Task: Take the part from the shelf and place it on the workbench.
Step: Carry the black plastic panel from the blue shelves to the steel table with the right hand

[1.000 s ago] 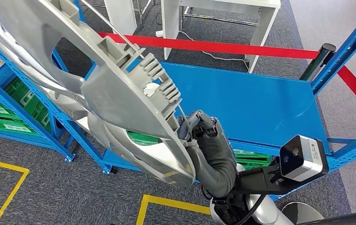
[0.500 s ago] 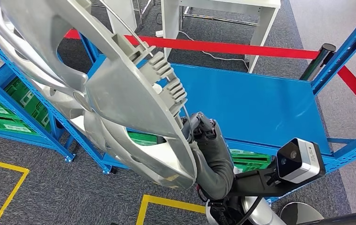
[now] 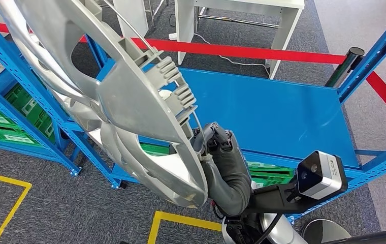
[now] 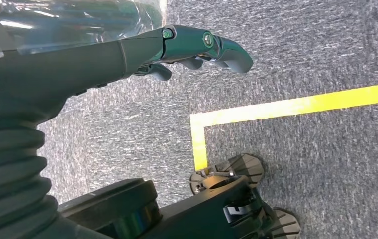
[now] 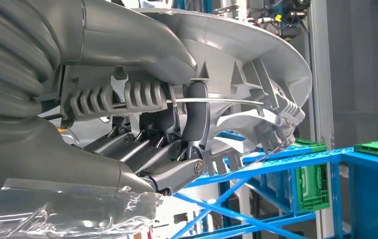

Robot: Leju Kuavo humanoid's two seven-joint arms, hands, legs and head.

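Note:
A large silver wheel-cover-like part (image 3: pixel 130 101) with ribbed clips and a wire ring stands tilted on edge across the left half of the head view. My right hand (image 3: pixel 214 140) grips its rim from the right, in front of the blue rack. In the right wrist view the thumb (image 5: pixel 127 35) lies over the rim of the part (image 5: pixel 256 55) and the dark fingers (image 5: pixel 192 114) curl under the wire ring. My left hand (image 4: pixel 192 47) hangs over grey carpet, fingers stretched out and holding nothing.
A bare blue shelf deck (image 3: pixel 272 107) lies just beyond my right hand, framed by blue uprights (image 3: pixel 379 46). Green crates (image 3: pixel 8 122) sit low on the left rack. A red barrier tape (image 3: pixel 242 51) and white tables (image 3: pixel 231 15) stand behind. Yellow floor lines (image 3: pixel 181 218) mark the carpet.
My right arm and its wrist camera have drifted slightly left, and the held part has tilted a little, uncovering more of the left blue upright and red tape.

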